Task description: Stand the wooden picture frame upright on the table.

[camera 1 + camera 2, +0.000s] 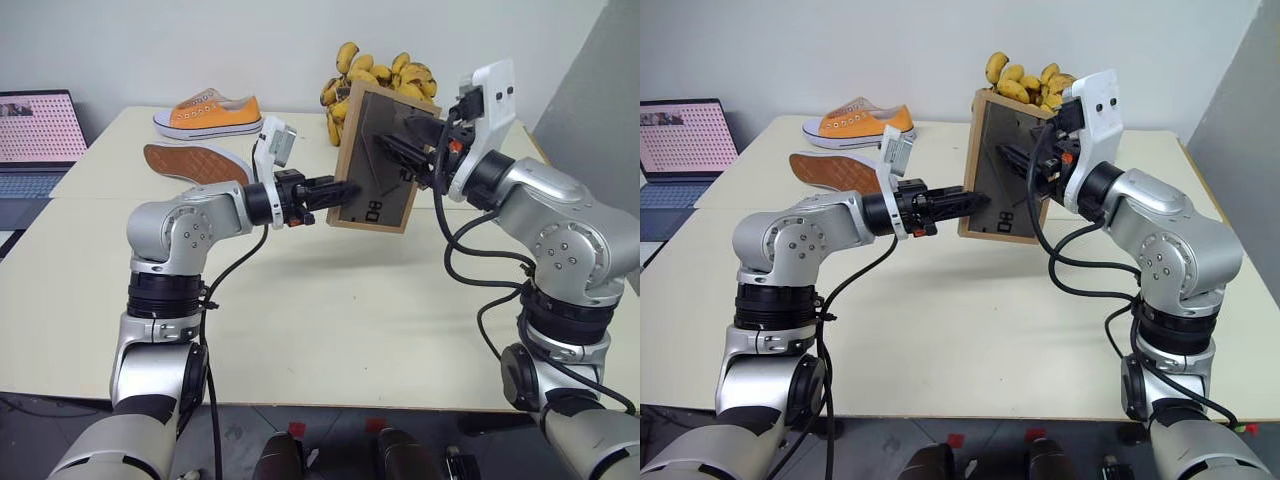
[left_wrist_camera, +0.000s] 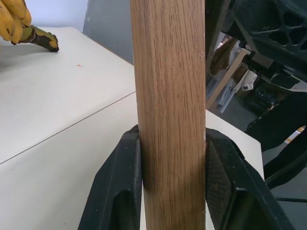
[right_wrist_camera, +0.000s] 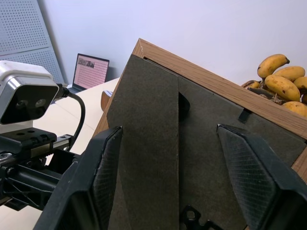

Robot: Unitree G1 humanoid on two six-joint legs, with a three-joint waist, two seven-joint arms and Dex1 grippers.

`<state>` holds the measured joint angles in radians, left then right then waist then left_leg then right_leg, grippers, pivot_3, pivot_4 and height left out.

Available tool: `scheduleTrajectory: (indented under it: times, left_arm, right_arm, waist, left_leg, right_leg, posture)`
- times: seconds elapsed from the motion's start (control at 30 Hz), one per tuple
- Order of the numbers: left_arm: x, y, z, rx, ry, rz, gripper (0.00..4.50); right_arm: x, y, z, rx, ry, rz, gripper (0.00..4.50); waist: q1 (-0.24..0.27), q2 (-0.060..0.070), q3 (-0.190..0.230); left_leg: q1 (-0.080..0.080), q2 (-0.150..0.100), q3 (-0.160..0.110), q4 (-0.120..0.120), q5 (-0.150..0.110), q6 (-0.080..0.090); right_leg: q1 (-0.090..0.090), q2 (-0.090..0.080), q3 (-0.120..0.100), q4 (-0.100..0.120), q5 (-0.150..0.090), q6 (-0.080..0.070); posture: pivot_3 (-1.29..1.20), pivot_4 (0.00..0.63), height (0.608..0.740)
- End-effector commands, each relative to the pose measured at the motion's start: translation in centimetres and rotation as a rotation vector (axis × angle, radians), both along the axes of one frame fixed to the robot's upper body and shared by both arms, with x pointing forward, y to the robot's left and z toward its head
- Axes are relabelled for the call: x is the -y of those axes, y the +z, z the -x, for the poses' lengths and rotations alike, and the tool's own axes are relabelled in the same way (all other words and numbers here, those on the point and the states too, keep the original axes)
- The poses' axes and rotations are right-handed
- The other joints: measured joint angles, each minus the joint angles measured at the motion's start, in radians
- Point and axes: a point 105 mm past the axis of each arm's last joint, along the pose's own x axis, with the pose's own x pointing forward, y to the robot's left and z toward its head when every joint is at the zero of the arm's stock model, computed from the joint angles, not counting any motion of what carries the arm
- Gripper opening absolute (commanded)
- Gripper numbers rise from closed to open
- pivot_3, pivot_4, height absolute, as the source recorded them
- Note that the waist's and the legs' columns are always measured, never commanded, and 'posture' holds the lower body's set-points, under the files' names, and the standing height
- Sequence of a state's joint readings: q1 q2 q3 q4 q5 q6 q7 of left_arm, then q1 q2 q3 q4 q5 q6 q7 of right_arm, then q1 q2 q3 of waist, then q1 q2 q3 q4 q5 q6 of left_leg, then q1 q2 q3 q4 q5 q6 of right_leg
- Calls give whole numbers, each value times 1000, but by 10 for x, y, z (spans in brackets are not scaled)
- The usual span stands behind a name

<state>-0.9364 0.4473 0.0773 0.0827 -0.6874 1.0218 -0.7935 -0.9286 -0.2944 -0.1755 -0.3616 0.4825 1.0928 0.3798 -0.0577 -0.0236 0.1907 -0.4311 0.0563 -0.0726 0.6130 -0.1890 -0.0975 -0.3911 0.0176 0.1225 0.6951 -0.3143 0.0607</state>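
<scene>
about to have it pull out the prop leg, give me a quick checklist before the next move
1. Left hand clamped on the picture frame edge: ok.
2. Frame lifted off the table: ok.
3. Grey back faces the right hand: ok.
4. Right hand open, fingers either side of the prop leg: ok.
5. Prop leg swung out: not ok, flat against the back.
6. Bananas clear of the landing spot: cannot tell.

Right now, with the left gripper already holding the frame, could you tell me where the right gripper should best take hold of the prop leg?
Grip the prop leg, the flat strip down the grey back of the wooden picture frame, across its long edges, coming from the back. The right gripper faces that panel with open fingers either side of it, while the left gripper clamps the frame's edge.
</scene>
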Motion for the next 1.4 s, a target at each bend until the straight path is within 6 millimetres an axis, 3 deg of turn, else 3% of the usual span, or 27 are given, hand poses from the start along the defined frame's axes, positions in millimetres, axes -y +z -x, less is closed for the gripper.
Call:
scheduleTrajectory:
  times: [0.03,0.3,0.53,0.97,1.07,1.17,1.27,1.4]
  left_arm:
    - [6,23,7,96,-39,19,1327]
    - [8,3,-23,51,20,-2,1327]
    - [3,-3,-48,38,71,-16,1327]
    - [12,16,-38,68,13,12,1327]
    - [14,18,-36,73,5,16,1327]
    - [14,19,-36,72,4,17,1327]
    - [12,18,-36,70,10,9,1327]
    - [3,12,-41,41,38,-3,1327]
  right_arm:
    - [-10,14,5,45,30,-38,3292]
    - [-18,13,11,37,37,-58,3292]
    - [-9,6,12,20,-12,-59,3292]
    - [9,-7,-2,16,-96,27,3292]
    - [19,-8,-7,15,-139,29,3721]
    - [22,-8,-7,37,-161,70,4467]
    - [28,-8,-3,67,-167,118,4467]
    - [52,-17,4,76,-217,216,4467]
  waist:
    - [0,0,0]
    - [0,0,0]
    - [0,0,0]
    - [0,0,0]
    - [0,0,0]
    - [0,0,0]
    - [0,0,0]
    - [1,0,0]
  left_leg:
    - [0,0,0,0,0,0]
    - [0,0,-1,0,0,0]
    - [-1,-1,-2,0,0,0]
    - [-2,-1,-2,-1,0,0]
    - [-2,-1,-2,-1,0,0]
    - [-2,-1,-2,-1,0,0]
    - [-3,-1,-2,-1,0,0]
    - [-3,-2,-2,-1,0,0]
  right_leg:
    - [0,0,0,0,0,0]
    - [0,0,-1,1,0,0]
    - [0,0,-2,0,0,0]
    - [-3,0,-2,1,-1,-1]
    - [-3,0,-2,1,-1,-1]
    - [-3,0,-2,1,-1,-1]
    - [-3,0,-2,1,-1,-1]
    - [-3,-1,-2,1,-1,-1]
  posture:
    - [0,150,740]
    - [0,150,740]
    - [0,150,740]
    - [0,150,740]
    - [0,150,740]
    - [0,150,740]
    - [0,150,740]
    - [0,150,740]
